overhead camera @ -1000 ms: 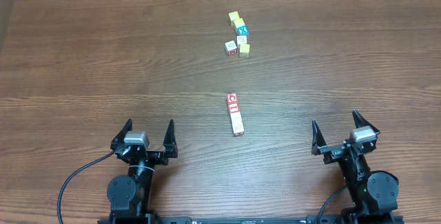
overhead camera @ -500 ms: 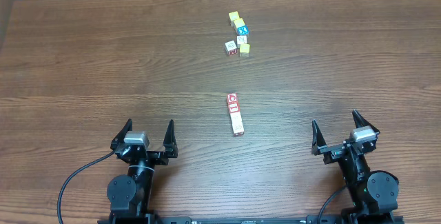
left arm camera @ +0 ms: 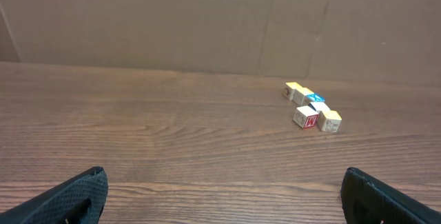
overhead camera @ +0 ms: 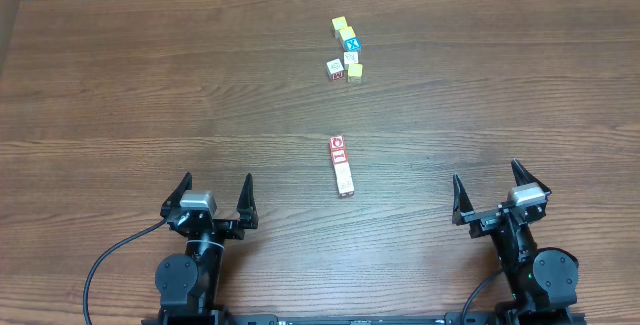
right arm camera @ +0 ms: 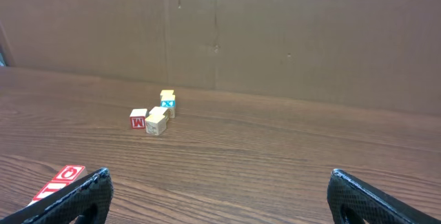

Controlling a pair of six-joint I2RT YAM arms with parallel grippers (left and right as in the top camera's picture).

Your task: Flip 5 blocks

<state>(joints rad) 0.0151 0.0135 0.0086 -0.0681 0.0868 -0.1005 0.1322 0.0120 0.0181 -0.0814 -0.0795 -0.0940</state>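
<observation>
In the middle of the table (overhead camera: 150, 85) the row of blocks (overhead camera: 342, 166) lies end to end, red letters up, well apart from the cluster of cubes (overhead camera: 346, 55) at the far side. The left gripper (overhead camera: 217, 183) and right gripper (overhead camera: 486, 175) sit near the front edge, both spread wide and empty.

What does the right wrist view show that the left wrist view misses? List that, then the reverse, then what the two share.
Only the right wrist view: the row of red-lettered blocks at its lower left edge, and the right claw, open.
Only the left wrist view: the left claw, open, and nothing else of its own.
Both: the far cluster of small cubes, the wooden table and the cardboard wall behind it.
</observation>
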